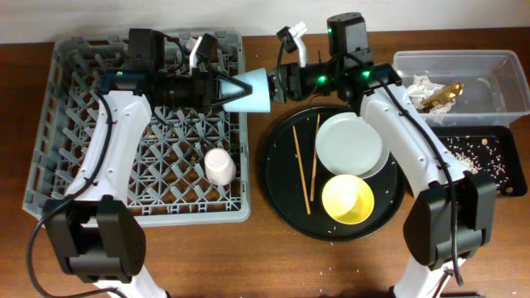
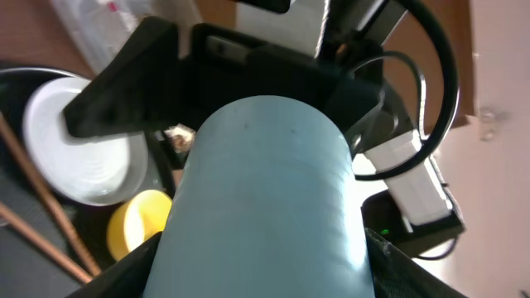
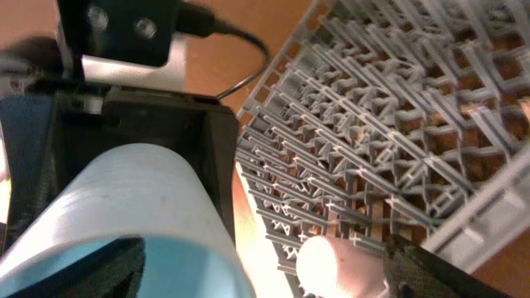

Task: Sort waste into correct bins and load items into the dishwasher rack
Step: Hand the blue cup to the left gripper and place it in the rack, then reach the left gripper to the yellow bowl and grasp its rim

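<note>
A light-blue cup (image 1: 251,91) hangs in the air between my two grippers, by the dishwasher rack's (image 1: 83,165) right edge. My left gripper (image 1: 228,87) is shut on its narrow end; in the left wrist view (image 2: 265,273) both fingers press its sides (image 2: 265,199). My right gripper (image 1: 280,81) is at the cup's open mouth with jaws wide apart (image 3: 257,273); the cup (image 3: 141,199) is by its left finger. A white cup (image 1: 219,165) stands upside down in the rack (image 3: 339,265). Plate (image 1: 350,145), yellow bowl (image 1: 347,199) and two chopsticks (image 1: 313,165) lie on the round black tray (image 1: 281,190).
A clear tub (image 1: 497,62) at the back right holds white napkins (image 1: 422,85) and a gold wrapper (image 1: 443,95). In front of it a shallow black tray (image 1: 505,186) holds rice-like scraps (image 1: 480,153). A few crumbs lie on the table near the round tray.
</note>
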Robot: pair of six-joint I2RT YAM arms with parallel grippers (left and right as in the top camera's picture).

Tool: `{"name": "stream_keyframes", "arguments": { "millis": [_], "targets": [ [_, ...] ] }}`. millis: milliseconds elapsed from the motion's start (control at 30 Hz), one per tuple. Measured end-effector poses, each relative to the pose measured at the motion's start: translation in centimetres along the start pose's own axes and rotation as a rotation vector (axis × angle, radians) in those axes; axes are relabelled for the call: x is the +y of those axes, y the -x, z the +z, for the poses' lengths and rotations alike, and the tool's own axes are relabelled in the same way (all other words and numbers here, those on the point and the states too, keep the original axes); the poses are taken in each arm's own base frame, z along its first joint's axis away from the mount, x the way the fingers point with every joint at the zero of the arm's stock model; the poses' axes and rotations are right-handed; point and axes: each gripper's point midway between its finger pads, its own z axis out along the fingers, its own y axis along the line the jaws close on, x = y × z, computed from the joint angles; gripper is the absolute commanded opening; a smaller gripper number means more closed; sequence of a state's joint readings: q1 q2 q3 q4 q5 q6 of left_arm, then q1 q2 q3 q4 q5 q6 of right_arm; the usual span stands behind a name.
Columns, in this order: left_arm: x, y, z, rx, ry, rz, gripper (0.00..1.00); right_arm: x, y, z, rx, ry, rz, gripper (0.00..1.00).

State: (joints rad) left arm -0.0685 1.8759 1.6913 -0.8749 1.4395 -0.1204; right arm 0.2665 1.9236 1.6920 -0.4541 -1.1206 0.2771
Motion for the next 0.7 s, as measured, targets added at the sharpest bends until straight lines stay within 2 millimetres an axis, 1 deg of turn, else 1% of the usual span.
{"name": "stream_keyframes", "arguments": {
  "millis": [33,67,133,167,200,233,267,300,333,367,400,467,500,567,600,633,700],
  "targets": [
    [1.2,0.2,-0.2,-0.011,0.069,-0.006,0.41,-1.9,-0.1,-1.8,-0.013,-0.058,0.061,0.99],
    [2.9,0.2,-0.4,-0.02,0.166,-0.032,0.41,-2.8,-0.3,-2.7,-0.016,-0.089,0.094,0.99],
    [6.8,-0.2,-1.5,-0.036,0.4,-0.094,0.41,-7.8,-2.1,-7.5,-0.023,-0.293,0.255,0.99],
    [9.0,-0.6,-2.5,-0.039,0.539,-0.124,0.41,-9.9,-3.2,-9.5,-0.016,-0.401,0.31,0.98],
    [10.7,-0.9,-3.4,-0.039,0.664,-0.135,0.42,-11.0,-4.5,-10.7,0.012,-0.475,0.351,0.99],
    [12.0,-1.3,-3.7,-0.027,0.77,-0.13,0.42,-12.1,-6.4,-11.6,0.066,-0.572,0.392,0.99],
    [13.4,-2.1,-3.8,0.008,0.918,-0.113,0.42,-12.8,-7.4,-12.3,0.097,-0.639,0.401,1.0],
    [14.3,-2.5,-3.9,0.028,1.038,-0.094,0.42,-13.1,-8.1,-12.7,0.12,-0.672,0.41,0.99],
    [14.9,-2.6,-4.3,0.038,1.138,-0.067,0.42,-13.3,-8.4,-12.9,0.134,-0.694,0.408,0.98],
    [16.0,-2.8,-4.6,0.06,1.258,-0.034,0.42,-13.5,-8.6,-13.2,0.144,-0.716,0.399,0.98],
    [16.5,-2.9,-4.9,0.068,1.298,-0.029,0.42,-13.6,-8.7,-13.3,0.149,-0.721,0.4,0.98],
    [18.2,-3.2,-5.6,0.091,1.366,-0.044,0.42,-13.6,-9.1,-13.4,0.159,-0.733,0.409,0.98],
    [19.3,-3.6,-5.9,0.109,1.396,-0.058,0.49,-13.7,-9.2,-13.6,0.165,-0.744,0.41,0.98],
    [20.4,-3.9,-6.2,0.127,1.426,-0.07,0.81,-13.8,-9.3,-13.7,0.168,-0.753,0.411,0.98],
    [20.8,-4.0,-6.3,0.134,1.437,-0.074,0.92,-13.8,-9.3,-13.7,0.169,-0.757,0.41,0.98],
    [20.9,-4.2,-6.0,0.139,1.433,-0.078,0.93,-13.9,-9.3,-13.8,0.17,-0.761,0.409,0.97],
    [20.8,-4.3,-5.3,0.143,1.413,-0.076,0.93,-13.9,-9.4,-13.8,0.171,-0.763,0.409,0.9]
  ]
}}
